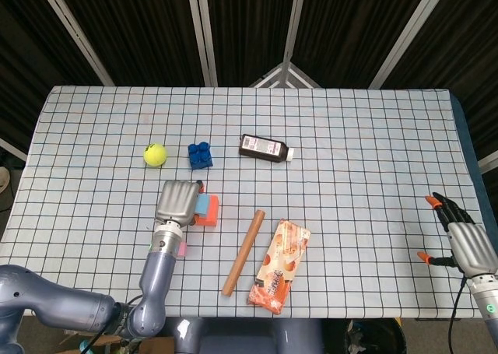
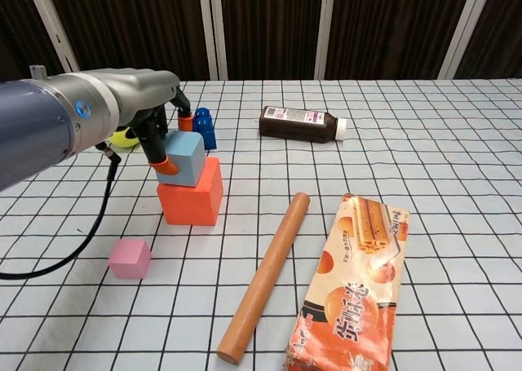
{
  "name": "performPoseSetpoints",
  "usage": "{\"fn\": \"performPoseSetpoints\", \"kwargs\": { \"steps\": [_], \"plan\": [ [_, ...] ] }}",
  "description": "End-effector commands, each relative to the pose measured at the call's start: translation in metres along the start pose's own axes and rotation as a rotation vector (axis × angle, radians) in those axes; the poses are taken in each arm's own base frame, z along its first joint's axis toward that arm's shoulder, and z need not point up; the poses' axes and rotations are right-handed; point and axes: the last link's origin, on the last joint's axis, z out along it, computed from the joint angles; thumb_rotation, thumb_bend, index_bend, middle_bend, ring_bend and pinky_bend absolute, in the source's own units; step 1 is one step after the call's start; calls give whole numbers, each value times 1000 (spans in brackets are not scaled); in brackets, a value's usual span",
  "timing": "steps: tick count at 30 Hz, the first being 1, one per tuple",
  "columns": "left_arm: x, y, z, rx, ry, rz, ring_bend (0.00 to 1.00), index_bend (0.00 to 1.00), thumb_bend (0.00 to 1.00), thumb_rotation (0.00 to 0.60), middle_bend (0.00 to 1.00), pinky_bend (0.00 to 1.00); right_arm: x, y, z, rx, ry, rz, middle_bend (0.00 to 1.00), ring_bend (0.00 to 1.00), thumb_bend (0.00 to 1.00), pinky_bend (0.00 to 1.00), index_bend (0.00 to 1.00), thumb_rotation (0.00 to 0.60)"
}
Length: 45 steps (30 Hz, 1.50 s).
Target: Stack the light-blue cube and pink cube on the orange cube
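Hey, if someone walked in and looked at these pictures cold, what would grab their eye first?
Probably the left robot hand gripping the light-blue foam cube on top of the orange cube, left of centre. Next, the small pink cube lying alone nearer the front edge, and the orange snack packet beside a wooden rolling stick.

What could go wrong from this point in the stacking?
1. The left hand holds the light-blue cube toward the orange cube's left side and slightly tilted; released like this, it may seat skewed or slip off.
2. Opening the fingers could drag the light-blue cube sideways or nudge the orange cube.
3. The pink cube lies close under the left arm's path, so a low retreat might knock it away.
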Motion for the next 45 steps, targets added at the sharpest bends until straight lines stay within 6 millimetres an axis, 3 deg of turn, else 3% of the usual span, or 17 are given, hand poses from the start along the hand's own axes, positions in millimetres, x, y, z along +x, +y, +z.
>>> {"fn": "performPoseSetpoints", "kwargs": {
  "steps": [1, 45],
  "plan": [
    [0, 1, 0, -1, 1, -2, 818, 425, 335, 600, 852, 862, 0, 0, 0, 0, -1, 0, 7, 59, 129, 156, 0, 600],
    [-4, 4, 1, -13, -5, 4, 818, 410, 334, 600, 852, 862, 0, 0, 0, -3, -3, -3, 7, 59, 128, 158, 0, 600]
  ]
}}
